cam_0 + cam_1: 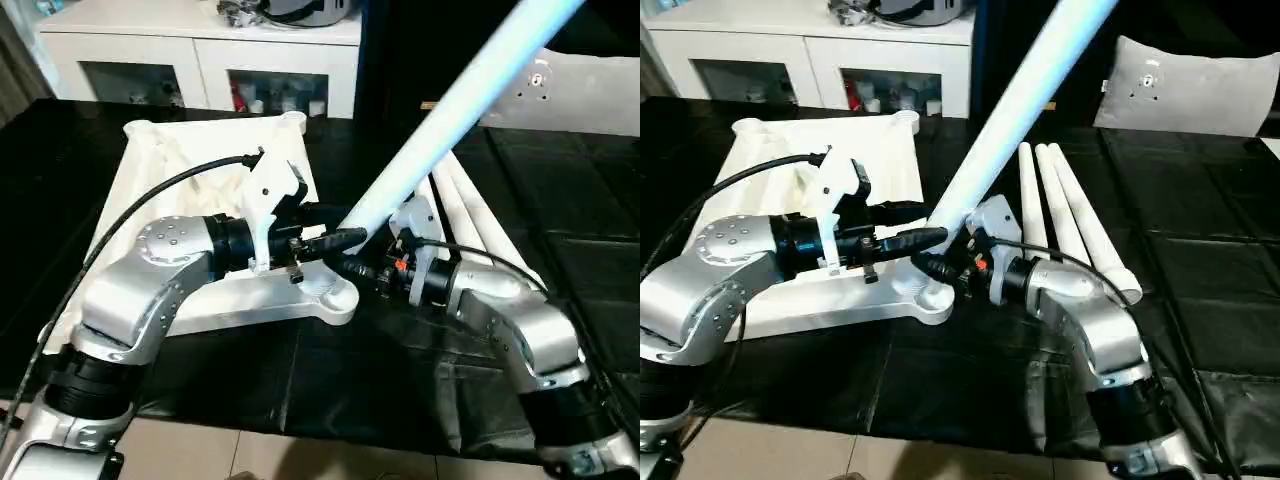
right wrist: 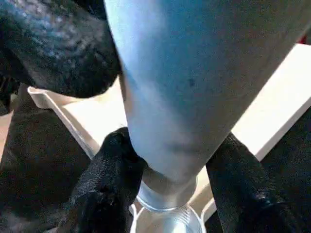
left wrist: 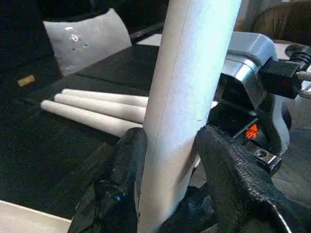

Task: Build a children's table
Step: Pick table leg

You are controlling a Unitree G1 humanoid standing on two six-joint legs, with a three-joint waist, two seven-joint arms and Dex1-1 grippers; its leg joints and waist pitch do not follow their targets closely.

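Left tool (image 3: 167,160) and right tool (image 2: 170,179) both clamp tilted leg (image 1: 450,115); leg foot over tabletop (image 1: 200,170) corner socket (image 2: 163,221).

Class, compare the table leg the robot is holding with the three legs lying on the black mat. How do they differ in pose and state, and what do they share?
The held leg stands tilted above the table top; the three spare legs lie flat, side by side.

The left gripper and right gripper both clamp the held leg; nothing grips the spare legs.

The held leg's lower end sits at a corner socket; the spare legs lie beside the top.

All are white tapered tubes.
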